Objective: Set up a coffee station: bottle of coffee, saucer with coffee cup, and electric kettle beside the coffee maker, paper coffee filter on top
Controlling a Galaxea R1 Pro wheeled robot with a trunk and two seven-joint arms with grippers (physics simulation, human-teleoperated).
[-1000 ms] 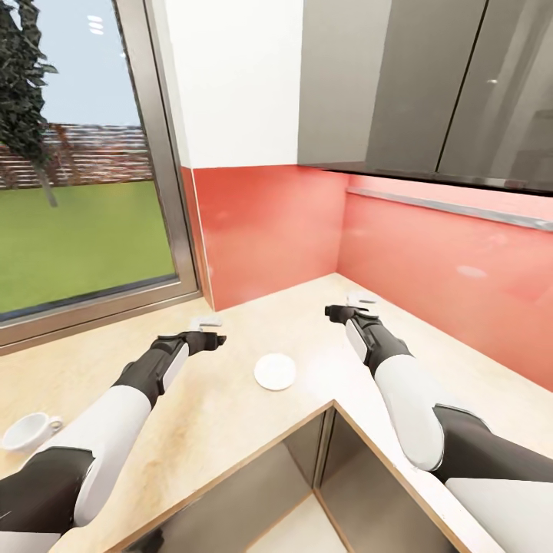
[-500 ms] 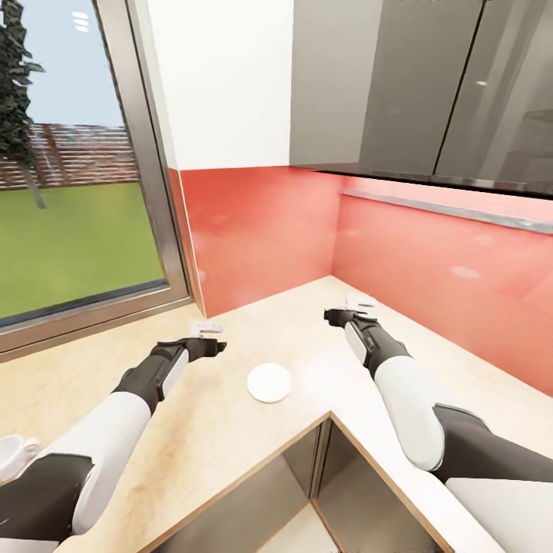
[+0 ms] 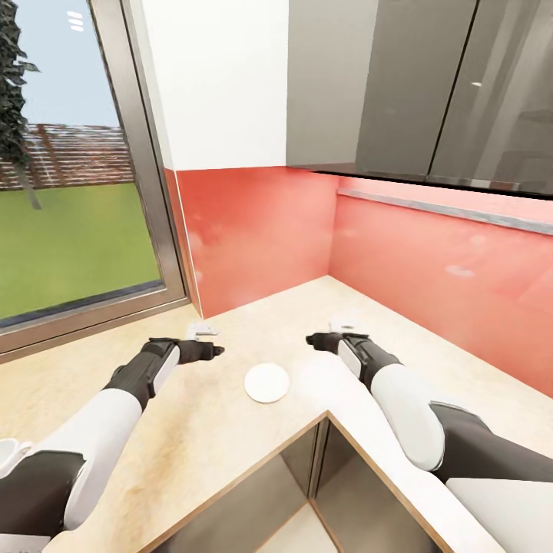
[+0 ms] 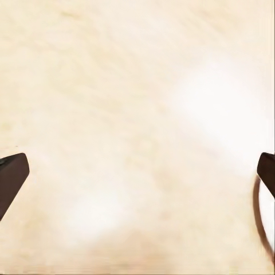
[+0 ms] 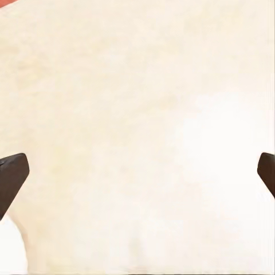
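Basically a corner of the beige desk with red backsplash behind, grey upper cabinets at far right, and a big window at left showing lawn and a brick wall. Saucer lies flat on the desk near its inner edge, between the two arms, nothing on it. Coffee cup is at the left frame edge on the desk, partly cut off, well apart from the saucer. Left hand hovers over the desk to the left of the saucer; right hand hovers to the saucer's right and slightly farther. Both wrist views show dark fingertips at opposite edges with bare desk between, so both hands are spread wide and hold nothing; right wrist fingertips look the same. Nothing stands between either hand and the saucer. Versus half a second ago: the whole view has shifted a bit, camera move; the right hand has come left toward the saucer, and the cup sits further out of frame.
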